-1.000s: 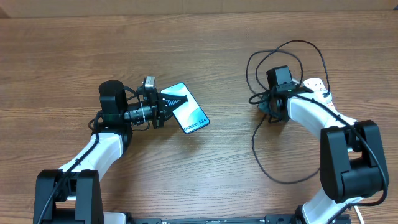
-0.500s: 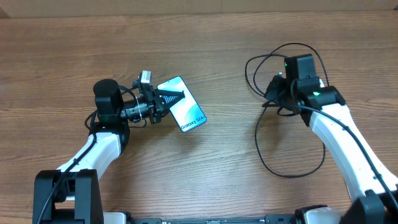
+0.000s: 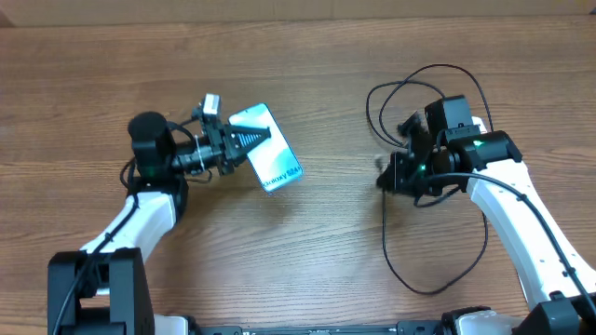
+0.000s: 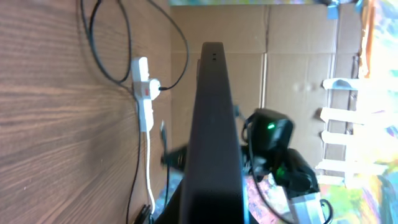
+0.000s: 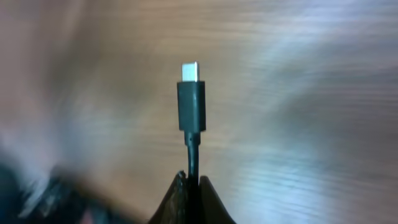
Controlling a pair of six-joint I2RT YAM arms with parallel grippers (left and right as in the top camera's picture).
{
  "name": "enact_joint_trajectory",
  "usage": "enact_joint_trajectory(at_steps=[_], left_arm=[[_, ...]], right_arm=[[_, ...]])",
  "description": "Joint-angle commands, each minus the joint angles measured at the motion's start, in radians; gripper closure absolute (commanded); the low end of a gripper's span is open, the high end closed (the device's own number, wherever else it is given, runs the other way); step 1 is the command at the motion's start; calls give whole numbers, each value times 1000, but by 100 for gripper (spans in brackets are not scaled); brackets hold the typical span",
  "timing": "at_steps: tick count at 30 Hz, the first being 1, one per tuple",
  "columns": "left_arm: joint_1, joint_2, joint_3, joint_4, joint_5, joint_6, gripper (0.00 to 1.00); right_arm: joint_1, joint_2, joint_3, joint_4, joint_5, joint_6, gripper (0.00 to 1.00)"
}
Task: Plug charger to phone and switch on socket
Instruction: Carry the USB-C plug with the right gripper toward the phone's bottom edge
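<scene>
My left gripper point(image 3: 258, 138) is shut on the phone point(image 3: 275, 166), a light blue screen with "Galaxy" text, held tilted above the table at left centre. In the left wrist view the phone point(image 4: 214, 124) shows edge-on as a dark bar. My right gripper point(image 3: 386, 177) is shut on the charger cable point(image 3: 384, 233) just behind its small connector tip point(image 5: 191, 93), which points away from the fingers point(image 5: 191, 182). The black cable loops on the table round the right arm. The socket point(image 4: 144, 93), a white strip with a red switch, shows in the left wrist view; in the overhead view the right arm hides it.
The socket's white cord point(image 4: 148, 165) runs toward the table's near edge. The right arm point(image 4: 268, 127) with its green light stands to the right of the phone. Cardboard walls close the far side. Bare wood lies between the two grippers.
My left gripper has carried the phone a little left and away from me. My right gripper has swung left and nearer with the connector tip, dragging the cable loop with it.
</scene>
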Motion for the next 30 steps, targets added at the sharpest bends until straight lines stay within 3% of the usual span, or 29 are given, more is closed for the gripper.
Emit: enact_joint_trajectory(at_steps=[1,5,15,20,30], left_arm=[[7,40,102,12,79,24,96],[2,91,187,12,95,24,96],[-68,124,232,12,70,24,96],[-91,124,232,12,31,25,96],[-92,124,232,12,19,9,96]], right_arm=[[3,-68,11,-78,-346,-267,96],[12,-106,11,-169,-523,-387,96],[168,-118,11,-107,-531,-380,96],[246,-118,11,87,-346,-158,96],[261,-117,10,227,-274,-4,96]])
